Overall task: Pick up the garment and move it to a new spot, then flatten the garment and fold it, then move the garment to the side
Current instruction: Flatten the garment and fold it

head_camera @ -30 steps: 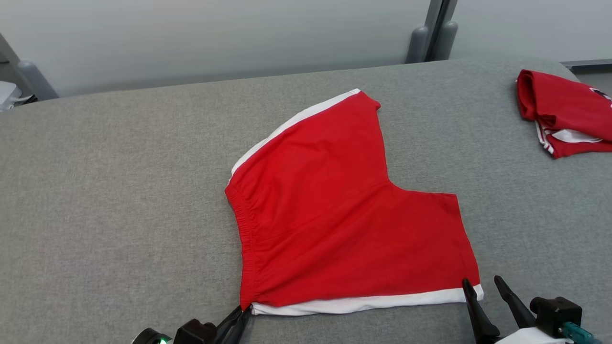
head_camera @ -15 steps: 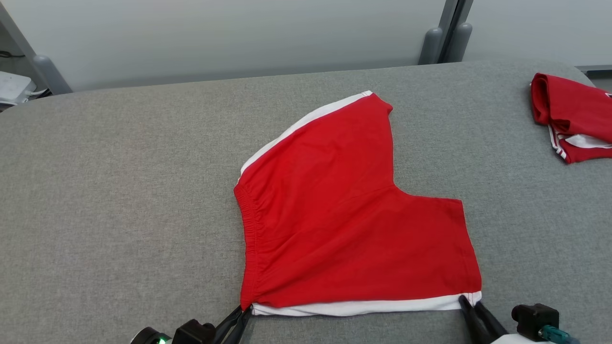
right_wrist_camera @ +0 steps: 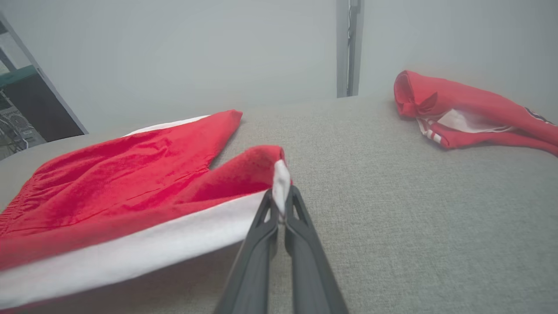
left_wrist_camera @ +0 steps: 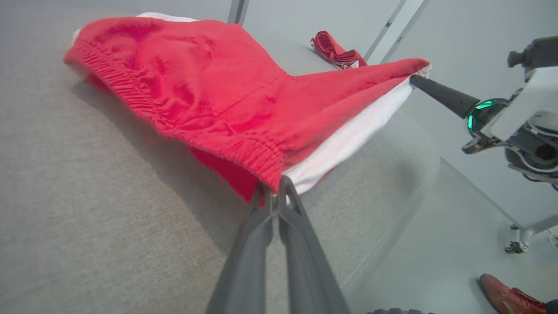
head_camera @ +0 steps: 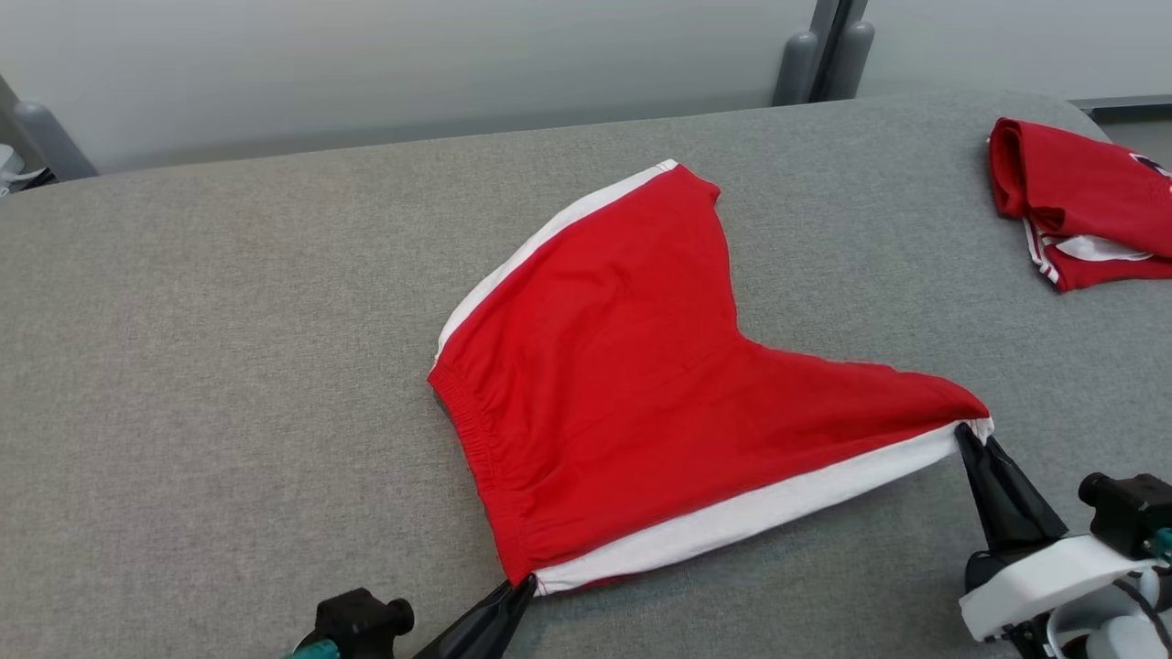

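Left claw: closed, pinching the near corner of the red shorts, where the gathered waistband meets the white stripe. Right claw: closed, pinching the hem corner at the other end of that white stripe. The stripe runs stretched between the two claws. Both pinched corners are held clear of the worktop, and the cloth between them casts a shadow beneath. The rest of the shorts slopes down and away to lie on the worktop near its middle, one leg pointing toward the far edge, with a second white stripe along that leg's left side. Worktop: grey woven cover, rounded far-right corner. Folded red garment with white trim: on the worktop at its far right, well apart from the shorts. Pale wall behind. Reddish shoe: on the floor, seen in the left wrist view.
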### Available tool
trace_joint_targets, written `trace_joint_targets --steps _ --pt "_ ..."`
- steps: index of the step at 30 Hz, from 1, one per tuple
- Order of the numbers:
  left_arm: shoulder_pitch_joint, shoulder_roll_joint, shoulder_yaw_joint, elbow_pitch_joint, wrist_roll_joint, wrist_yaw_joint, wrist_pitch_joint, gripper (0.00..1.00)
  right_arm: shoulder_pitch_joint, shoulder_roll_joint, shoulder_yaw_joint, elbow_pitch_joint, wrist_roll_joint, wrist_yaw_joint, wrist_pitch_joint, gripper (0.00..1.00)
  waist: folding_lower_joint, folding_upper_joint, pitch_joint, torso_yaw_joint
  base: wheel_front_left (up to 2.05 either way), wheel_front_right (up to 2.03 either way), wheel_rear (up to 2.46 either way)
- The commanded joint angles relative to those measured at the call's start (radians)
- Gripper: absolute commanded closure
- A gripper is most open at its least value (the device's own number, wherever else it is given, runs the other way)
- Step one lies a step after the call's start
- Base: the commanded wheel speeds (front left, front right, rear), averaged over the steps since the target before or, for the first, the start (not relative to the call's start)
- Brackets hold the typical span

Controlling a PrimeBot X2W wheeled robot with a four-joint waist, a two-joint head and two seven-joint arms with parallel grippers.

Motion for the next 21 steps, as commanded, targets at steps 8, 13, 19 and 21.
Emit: trace_joint_targets --steps 8,13,19,21 --pt "-0.004 0.153 -0.055 -0.312 -0.282 -0.001 0.155 1.0 0.105 -0.208 0.05 -0.203 0.111 0.0 0.027 1.0 0.0 -0.0001 -0.011 -0.018 0.0 0.0 0.0" --pt "0.019 0.15 0.003 -0.357 -0.432 0.002 0.167 1.0 0.115 -0.226 0.011 -0.23 0.114 0.0 0.1 1.0 0.0 -0.0001 -0.006 -0.013 0.0 0.0 0.0" --pt "-0.058 0.08 0.057 -0.257 -0.549 0.002 0.168 1.0 -0.061 -0.138 0.036 -0.102 0.107 0.0 0.129 1.0 0.0 -0.0001 0.023 0.017 0.0 0.0 0.0" --pt "-0.11 0.037 0.083 -0.198 -0.612 0.001 0.172 1.0 -0.157 -0.125 0.078 -0.019 0.089 0.0 0.129 1.0 0.0 -0.0001 0.044 0.037 0.0 0.0 0.0"
